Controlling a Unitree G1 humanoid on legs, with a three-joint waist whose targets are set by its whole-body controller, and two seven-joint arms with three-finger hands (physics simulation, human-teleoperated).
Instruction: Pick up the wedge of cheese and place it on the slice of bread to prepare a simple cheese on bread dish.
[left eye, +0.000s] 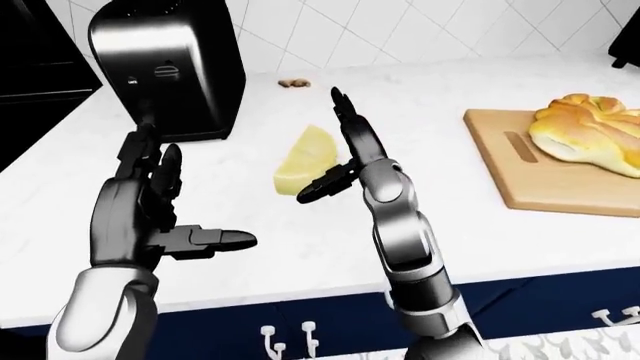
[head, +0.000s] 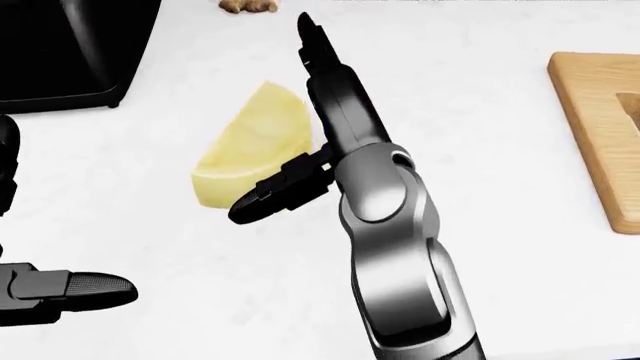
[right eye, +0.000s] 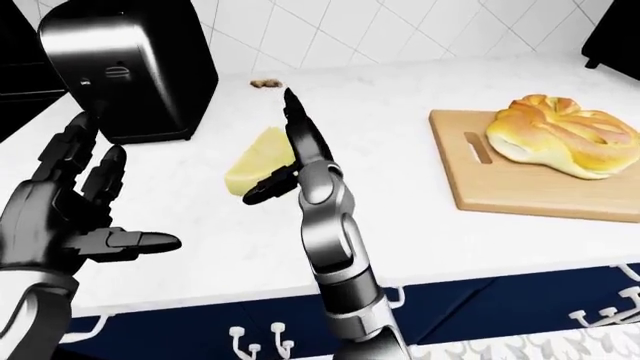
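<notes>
Your right hand (head: 300, 142) is hovering spread beside the cheese wedge (head: 250, 150).
Cheese is lying on the tabletop (left eye: 440, 195); left hand (left eye: 160, 217) is waiting open; toaster (left eye: 170, 67) left, bread (left eye: 590, 131) on its cutting board (left eye: 540, 180) right.

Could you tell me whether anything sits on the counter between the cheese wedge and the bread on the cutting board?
Nothing visible does: bare white counter separates the cheese wedge from the cutting board holding the bread.
</notes>
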